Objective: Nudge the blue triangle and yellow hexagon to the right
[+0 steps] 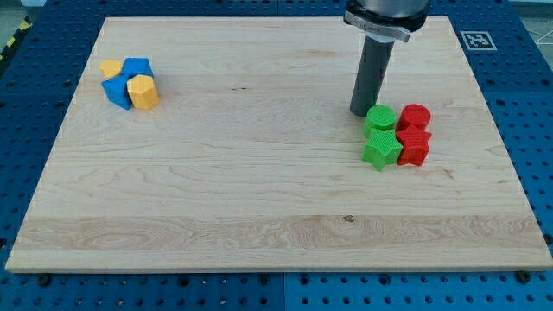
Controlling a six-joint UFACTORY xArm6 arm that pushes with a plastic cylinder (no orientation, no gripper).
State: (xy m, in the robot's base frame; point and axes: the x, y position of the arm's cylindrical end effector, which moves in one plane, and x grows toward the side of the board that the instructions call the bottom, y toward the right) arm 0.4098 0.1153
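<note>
We are resting my tip [360, 112], a plain fingerless rod, beside the green cylinder [380, 118], well apart from the blue triangle [116, 92] and yellow hexagon [143, 91] top-left; we judge approaching from their left best.

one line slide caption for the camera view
Rod tip rests beside green and red blocks at right, far from the blue and yellow blocks at upper left.

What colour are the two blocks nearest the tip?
Green: the cylinder and star, in the camera view.

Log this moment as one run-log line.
tip: upper left of green cylinder, view's right | blue triangle, yellow hexagon: clustered at view's upper left, untouched | nudge: not started
</note>
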